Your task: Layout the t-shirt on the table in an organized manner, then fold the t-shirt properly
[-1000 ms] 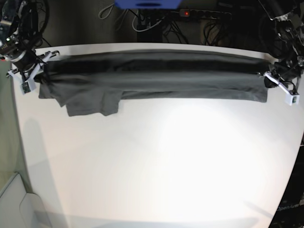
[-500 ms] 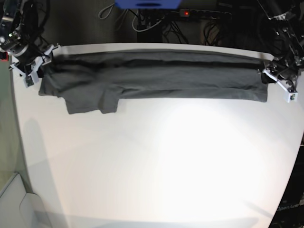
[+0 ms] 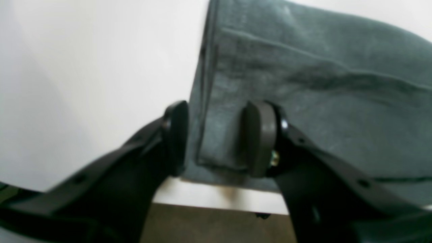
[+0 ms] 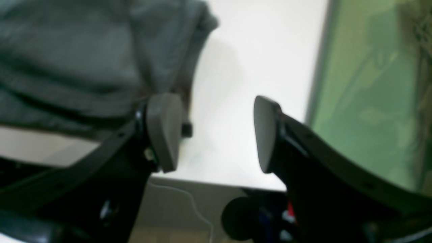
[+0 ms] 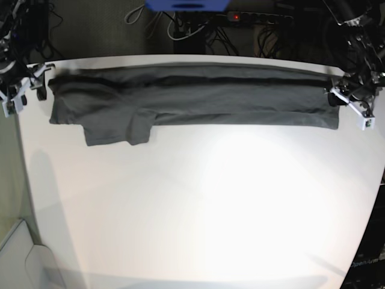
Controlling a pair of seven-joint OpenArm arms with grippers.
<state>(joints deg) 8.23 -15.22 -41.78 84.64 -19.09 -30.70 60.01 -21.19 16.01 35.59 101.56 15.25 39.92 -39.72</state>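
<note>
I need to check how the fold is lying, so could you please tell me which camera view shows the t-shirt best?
The base view: it shows the whole t-shirt stretched along the far side of the table, one sleeve hanging toward the camera. The left wrist view gives only a hemmed corner between the fingers; the right wrist view gives a blurred bunched end.

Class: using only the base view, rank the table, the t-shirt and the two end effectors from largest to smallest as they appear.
1. table: fills most of the picture.
2. t-shirt: a long band along the far edge.
3. left end effector and right end effector: both small and look alike, so unranked.
</note>
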